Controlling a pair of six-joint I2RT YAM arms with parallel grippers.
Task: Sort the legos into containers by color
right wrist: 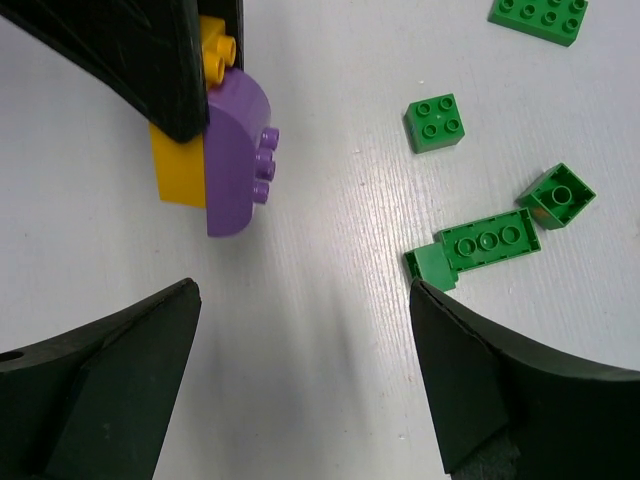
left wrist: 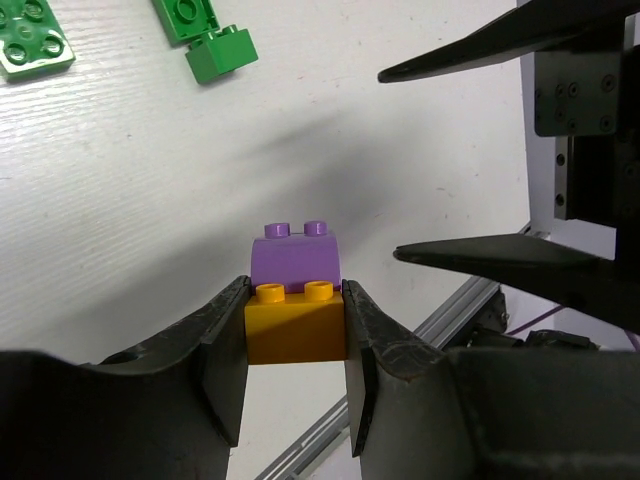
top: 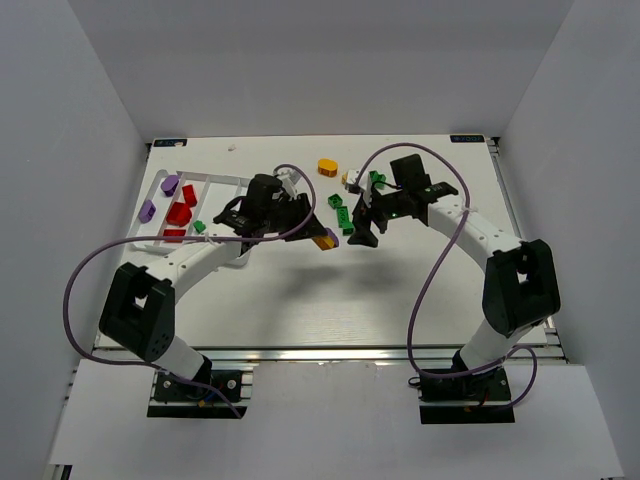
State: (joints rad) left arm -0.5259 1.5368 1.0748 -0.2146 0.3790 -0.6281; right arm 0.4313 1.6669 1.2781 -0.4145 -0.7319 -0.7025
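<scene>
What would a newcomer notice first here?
At centre, the left gripper is shut on an orange-yellow brick with a purple brick stuck on top. The right gripper hangs open just opposite it, with loose green bricks beside. At far left, the white tray holds red bricks and purple pieces.

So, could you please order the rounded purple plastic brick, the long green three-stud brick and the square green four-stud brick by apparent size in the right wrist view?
Rounded purple brick, largest, though possibly nearer the camera.
Long green brick.
Square green brick, smallest.
</scene>
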